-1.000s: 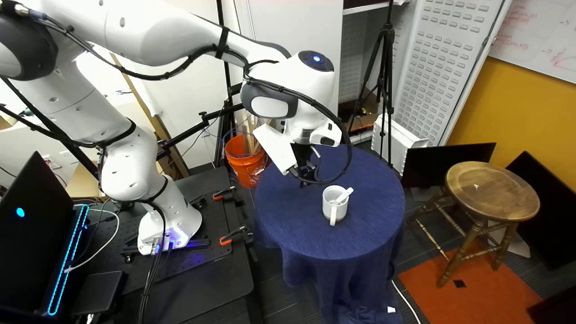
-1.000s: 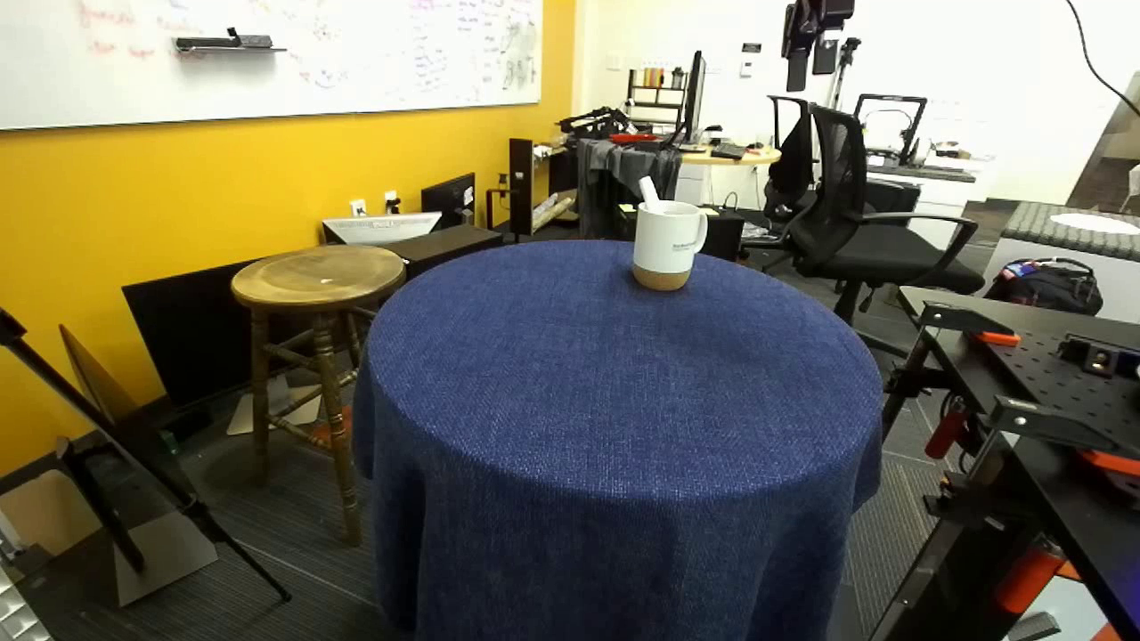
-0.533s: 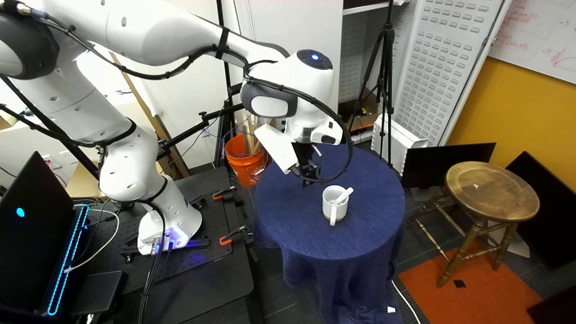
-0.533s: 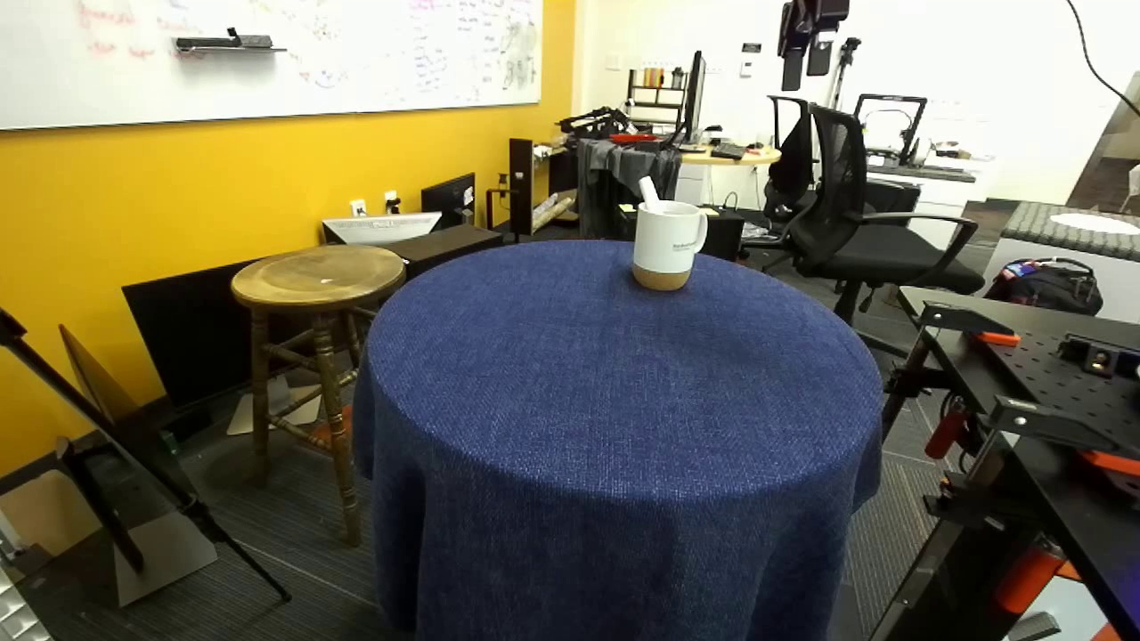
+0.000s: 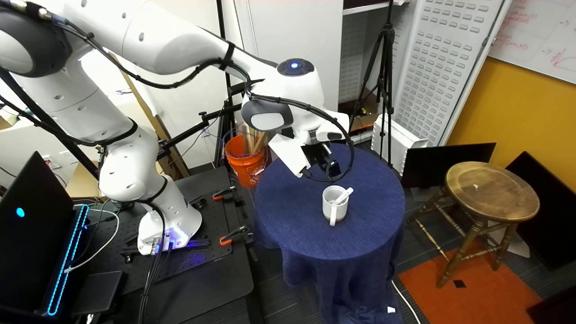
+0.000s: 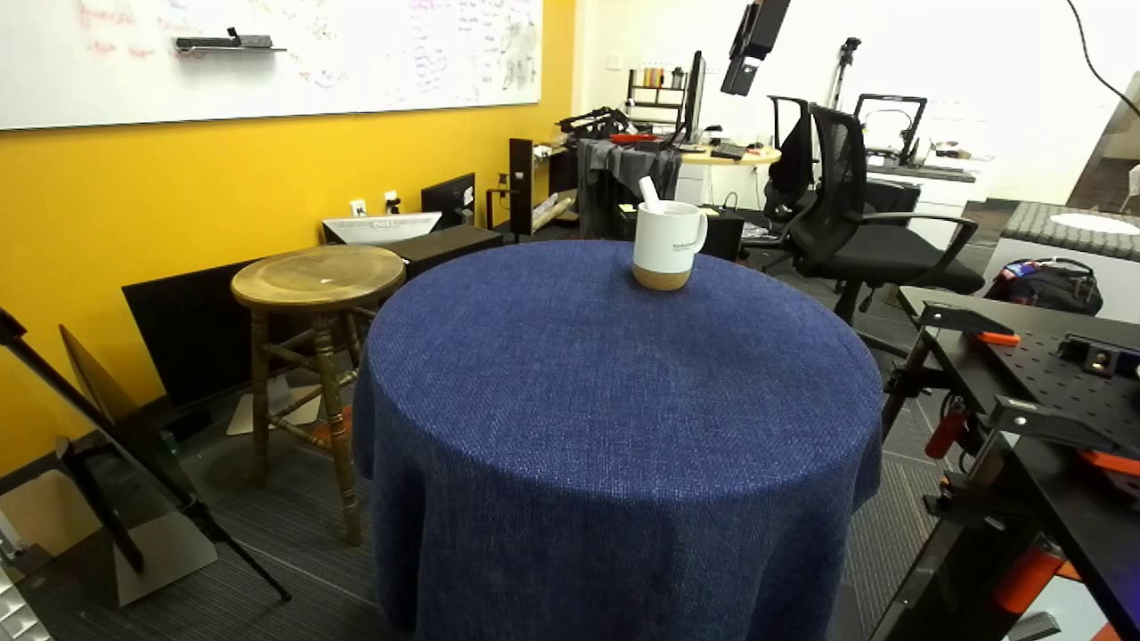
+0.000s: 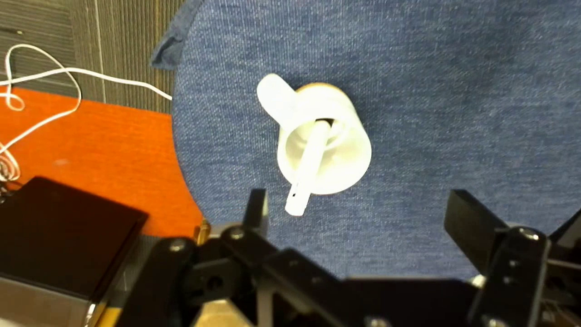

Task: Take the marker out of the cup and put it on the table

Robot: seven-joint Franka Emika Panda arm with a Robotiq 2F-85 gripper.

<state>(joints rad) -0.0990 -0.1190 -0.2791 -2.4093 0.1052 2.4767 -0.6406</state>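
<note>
The white cup (image 5: 327, 208) stands upright on the navy-draped table (image 5: 292, 220); its cork base shows in an exterior view (image 6: 661, 279). The pale marker (image 5: 344, 195) leans in the cup, its top end sticking out over the rim; it also shows in an exterior view (image 6: 648, 192). In the wrist view the marker (image 7: 309, 165) crosses the mouth of the cup (image 7: 327, 104), and its end reaches between the two fingers. My gripper (image 7: 358, 197) is open with a wide gap, holding nothing. In an exterior view the gripper (image 5: 332, 169) hovers above the table, up and behind the cup.
An orange bucket (image 5: 246, 164) stands beside the table. A wooden stool (image 5: 492, 191) and a black tripod (image 5: 385, 85) stand around it. The robot's black bench (image 5: 202, 288) is alongside the table. A cable loops around my wrist.
My gripper has shifted right and turned in one exterior view, left and tilted in the other, coming closer over the cup. The cup and marker have not moved.
</note>
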